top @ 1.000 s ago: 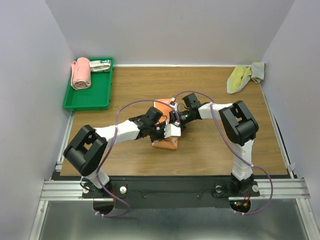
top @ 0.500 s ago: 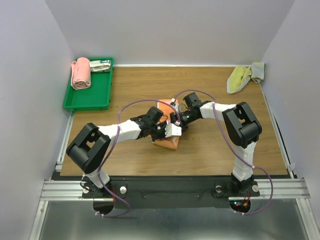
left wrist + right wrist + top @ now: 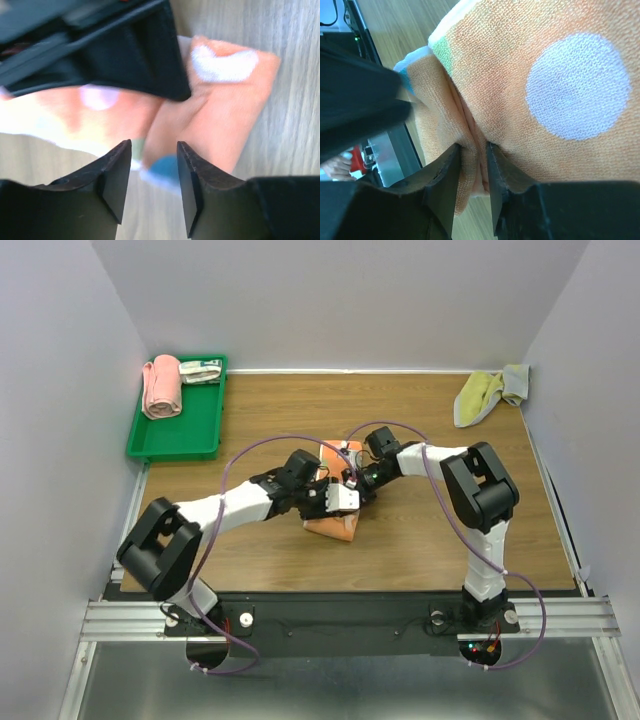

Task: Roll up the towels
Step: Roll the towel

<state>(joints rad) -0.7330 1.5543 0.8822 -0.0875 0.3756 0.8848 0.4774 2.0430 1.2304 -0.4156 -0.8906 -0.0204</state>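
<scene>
Right wrist view: my right gripper (image 3: 471, 152) pinches a soft knitted fold of the orange towel (image 3: 500, 65), which has pale round dots. My left gripper (image 3: 152, 150) stands spread over it. Towel lies well right of the green tray (image 3: 185, 430).

The top camera looks down from above and behind my bases (image 3: 482, 602) over the whole table (image 3: 400, 550). Both wrist cameras sit very close, facing past my fingers (image 3: 116, 180) onto the orange towel (image 3: 220, 115), which all three views share
</scene>
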